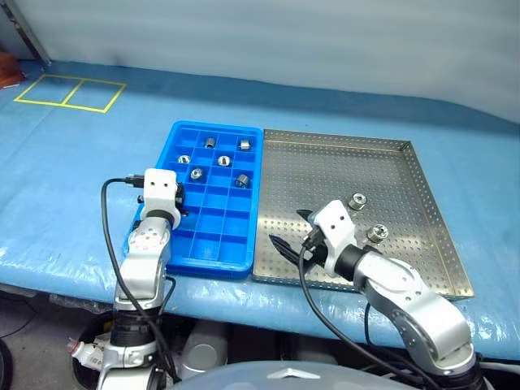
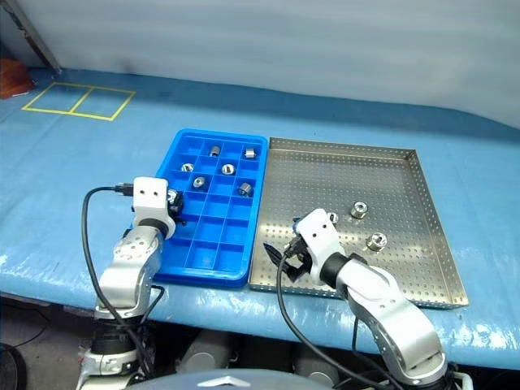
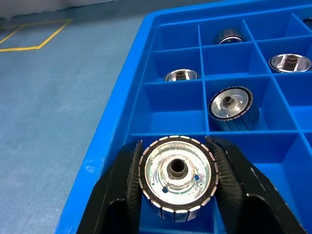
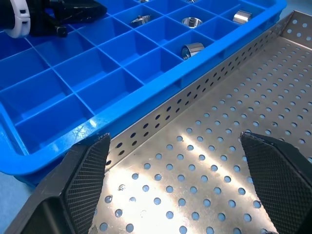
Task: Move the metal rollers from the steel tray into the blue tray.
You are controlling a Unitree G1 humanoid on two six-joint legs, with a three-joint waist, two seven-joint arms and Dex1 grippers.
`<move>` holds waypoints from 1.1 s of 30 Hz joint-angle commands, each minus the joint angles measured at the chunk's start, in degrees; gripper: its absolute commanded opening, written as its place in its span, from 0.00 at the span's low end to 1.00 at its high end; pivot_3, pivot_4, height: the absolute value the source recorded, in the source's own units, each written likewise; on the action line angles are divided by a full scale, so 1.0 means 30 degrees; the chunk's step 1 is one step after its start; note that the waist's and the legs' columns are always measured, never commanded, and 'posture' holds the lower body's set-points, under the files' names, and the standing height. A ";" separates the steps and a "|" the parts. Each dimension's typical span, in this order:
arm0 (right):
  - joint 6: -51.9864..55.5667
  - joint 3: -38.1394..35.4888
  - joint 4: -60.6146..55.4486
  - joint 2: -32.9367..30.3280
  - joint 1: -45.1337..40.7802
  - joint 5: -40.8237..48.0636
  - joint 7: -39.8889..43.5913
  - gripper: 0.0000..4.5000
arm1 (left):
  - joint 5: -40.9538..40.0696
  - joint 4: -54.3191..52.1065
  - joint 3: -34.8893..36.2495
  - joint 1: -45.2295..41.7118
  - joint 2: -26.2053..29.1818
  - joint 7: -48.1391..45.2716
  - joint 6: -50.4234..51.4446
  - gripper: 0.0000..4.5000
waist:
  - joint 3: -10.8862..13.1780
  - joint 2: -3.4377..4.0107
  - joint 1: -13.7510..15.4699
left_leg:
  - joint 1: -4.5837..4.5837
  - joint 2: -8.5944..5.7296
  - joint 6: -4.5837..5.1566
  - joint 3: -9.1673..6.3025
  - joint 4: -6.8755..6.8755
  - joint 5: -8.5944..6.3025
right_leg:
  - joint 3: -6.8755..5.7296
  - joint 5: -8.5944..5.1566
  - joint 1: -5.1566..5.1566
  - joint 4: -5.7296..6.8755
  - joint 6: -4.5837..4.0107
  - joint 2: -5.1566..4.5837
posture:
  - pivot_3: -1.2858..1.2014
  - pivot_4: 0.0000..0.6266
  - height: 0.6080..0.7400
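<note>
Six metal rollers [image 1: 219, 160] already sit in separate compartments at the far end of the blue tray [image 1: 213, 257], which lies on the blue counter [image 1: 73, 187] just left of the steel tray [image 1: 422, 244], the two rims touching. Three rollers are left on the perforated floor of the steel tray, near its right side [image 1: 357, 200] and [image 1: 374, 234]. By my judgement the job is well past halfway: one more roller is about to be dropped and three are not yet fetched.

My left gripper [image 3: 176, 195] has its fingers [image 3: 122, 190] clamped on a seventh roller [image 3: 176, 174], gripping its ribbed sides with the flat face and dark centre hole turned toward the wrist camera. It hangs over the near left part of the blue tray, above an empty compartment along the left wall.

My right gripper [image 4: 175, 170] has its fingers [image 4: 90, 168] spread wide and holds nothing. It hovers over the near left corner of the steel tray, close to the shared rim and partly hides one of the three rollers left there
</note>
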 commanded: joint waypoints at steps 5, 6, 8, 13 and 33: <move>0.0243 -0.0936 -0.1418 0.0261 0.0591 0.0179 -0.0718 1.00 | -0.0277 -0.0427 -0.0176 -0.1140 0.0556 -0.0795 -0.0773 0.54 | 0.0000 0.0000 -0.0355 | -0.0006 0.0000 0.0002 0.0000 -0.0003 -0.0001 | -0.0001 0.0001 -0.0002 -0.0007 -0.0002 0.0000 | 0.59 0.24 1.00; 0.0265 -0.1030 -0.1517 0.0298 0.0719 0.0191 -0.0802 1.00 | -0.0289 -0.0708 -0.0194 -0.1230 0.0577 -0.0848 -0.0642 0.61 | 0.0000 0.0000 -0.0431 | -0.0005 0.0001 0.0001 0.0000 -0.0003 -0.0002 | -0.0001 0.0000 -0.0003 -0.0007 -0.0004 0.0000 | 0.59 0.24 1.00; 0.0258 -0.1183 -0.1709 0.0339 0.1030 0.0201 -0.0954 1.00 | -0.0256 -0.1294 -0.0224 -0.1360 0.0638 -0.0878 -0.0445 0.74 | 0.0001 0.0000 -0.0616 | -0.0007 0.0001 0.0001 -0.0001 -0.0005 -0.0002 | -0.0001 -0.0001 -0.0003 -0.0007 -0.0005 0.0000 | 0.58 0.24 1.00; 0.0175 -0.1510 -0.2027 0.0519 0.1708 0.0229 -0.1242 1.00 | 0.0125 -0.2063 -0.0065 -0.1439 0.0974 -0.0648 -0.0161 0.99 | 0.0000 0.0002 -0.0976 | 0.0001 0.0001 0.0001 0.0004 -0.0004 -0.0002 | 0.0002 -0.0003 0.0001 -0.0005 -0.0001 -0.0006 | 0.58 0.24 1.00; 0.0202 -0.3519 -0.3257 0.0566 0.3795 -0.0032 -0.2021 1.00 | -0.4904 0.1054 -0.6503 -0.6957 0.2785 -1.1846 0.1498 0.99 | 0.0001 0.0011 -0.1647 | -0.0003 -0.0009 0.0005 0.0018 -0.0012 -0.0004 | 0.0007 -0.0055 -0.0008 -0.0014 0.0057 0.0015 | 0.53 0.24 1.00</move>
